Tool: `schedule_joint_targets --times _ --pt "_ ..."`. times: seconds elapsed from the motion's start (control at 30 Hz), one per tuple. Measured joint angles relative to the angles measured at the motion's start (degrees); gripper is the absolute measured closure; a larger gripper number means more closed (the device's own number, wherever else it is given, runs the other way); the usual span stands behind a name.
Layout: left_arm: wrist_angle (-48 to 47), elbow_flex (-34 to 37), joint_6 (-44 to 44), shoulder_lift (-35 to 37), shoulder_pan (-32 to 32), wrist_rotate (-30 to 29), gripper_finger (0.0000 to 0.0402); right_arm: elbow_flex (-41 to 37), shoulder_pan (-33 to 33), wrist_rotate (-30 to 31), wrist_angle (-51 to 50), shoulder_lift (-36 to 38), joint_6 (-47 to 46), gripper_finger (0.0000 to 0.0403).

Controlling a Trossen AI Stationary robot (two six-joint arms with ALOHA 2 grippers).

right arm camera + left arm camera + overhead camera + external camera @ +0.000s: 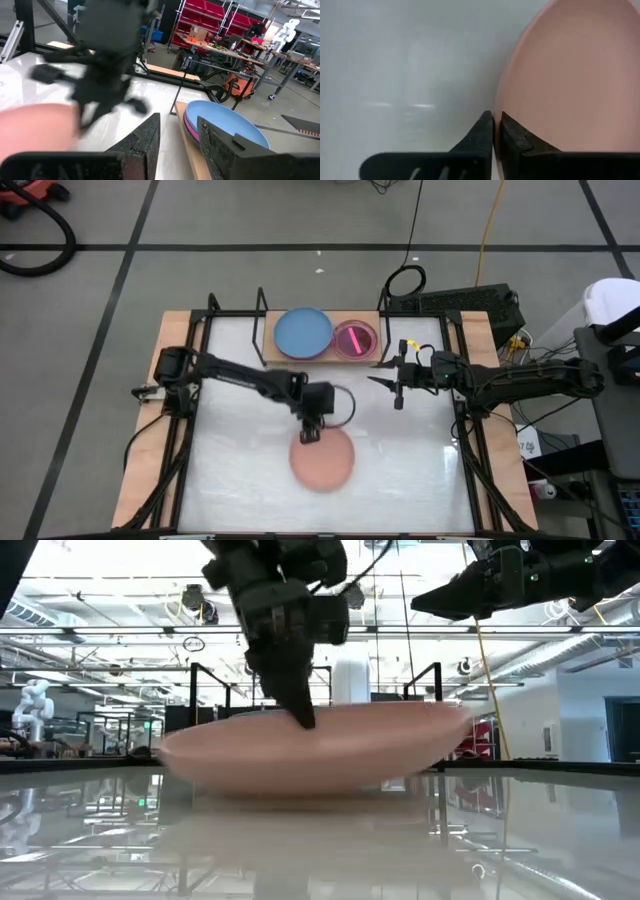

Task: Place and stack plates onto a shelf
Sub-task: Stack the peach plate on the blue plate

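The left end effector (309, 436) pinches the rim of a salmon plate (323, 459) just above the white surface (230, 470). A blue plate (303, 333) sits on the shelf (272, 356). The right end effector (385, 383) hovers nearby, fingers spread. No readable writing.

Two slim black jointed arms with dark cables looped along their links. The left pincer (309, 436) ends in two matte black wedge-shaped fingers (482, 132) tapering to points. The right pincer (398, 402) has the same blocky black fingers (145, 135), rough-textured.
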State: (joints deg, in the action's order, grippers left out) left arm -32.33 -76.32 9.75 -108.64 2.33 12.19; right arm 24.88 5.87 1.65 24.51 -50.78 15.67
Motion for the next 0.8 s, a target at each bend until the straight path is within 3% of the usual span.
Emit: schedule_joint_targets --times 0.1,0.33,0.57,0.8 --pt "-9.9 -4.8 -4.0 1.5 -2.9 -6.8 0.0390 0.0 0.0 0.0 -0.5 0.0 0.0 0.0291" --pt "-17.0 -11.4 -11.4 6.0 -10.9 -17.6 0.0391 0.0 0.0 0.0 -2.5 0.1 0.4 0.0291" --pt "-15.7 -11.3 -13.3 12.5 -22.0 -18.9 0.0391 0.0 0.0 0.0 -3.7 0.4 0.4 0.0291" --pt "-10.3 -11.3 -11.8 14.3 -31.9 -18.9 0.0391 0.0 0.0 0.0 -3.2 0.5 0.4 0.0291"
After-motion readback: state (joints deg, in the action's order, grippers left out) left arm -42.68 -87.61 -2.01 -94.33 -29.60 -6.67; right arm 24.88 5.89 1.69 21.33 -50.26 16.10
